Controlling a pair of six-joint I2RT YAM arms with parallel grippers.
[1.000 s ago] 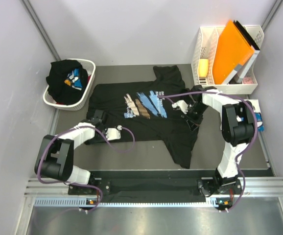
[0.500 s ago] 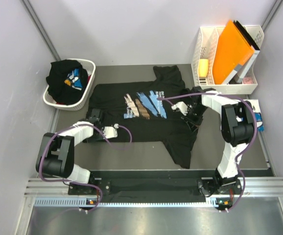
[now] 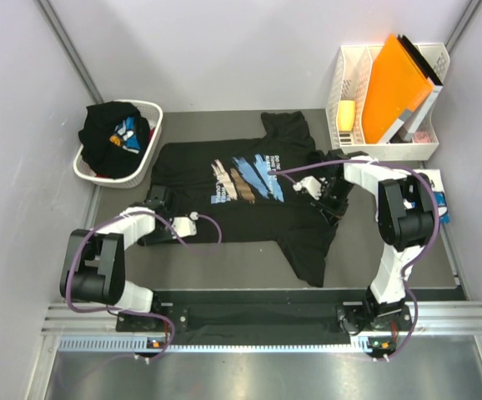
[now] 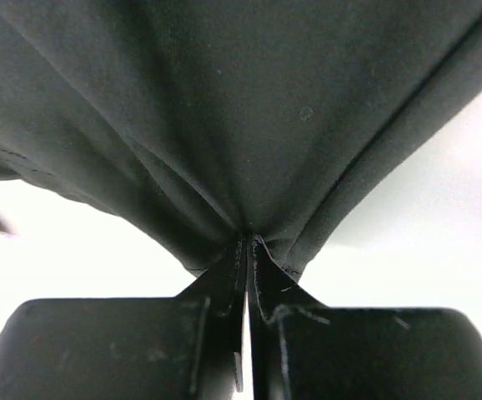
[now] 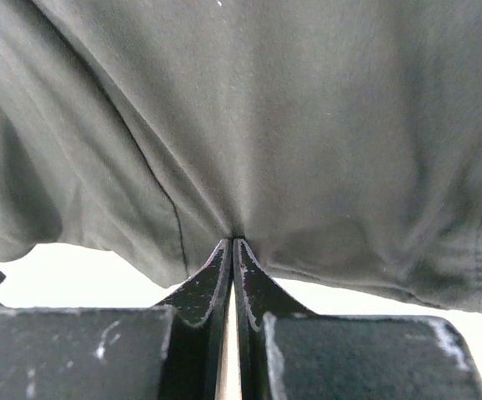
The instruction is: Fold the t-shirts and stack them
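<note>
Black cotton tee lies spread print-up across the middle of the tabletop. The left gripper is pinched tight on its left edge, and the right gripper is clamped on its right end.

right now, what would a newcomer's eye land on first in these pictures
A black t-shirt with a brush-stroke chest print lies spread across the middle of the table. The left tool is pinched shut on its left edge and the right tool on its right. Next comes the bright orange folder in the far right corner, then the white laundry basket at far left, holding a heap of dark clothes.
</note>
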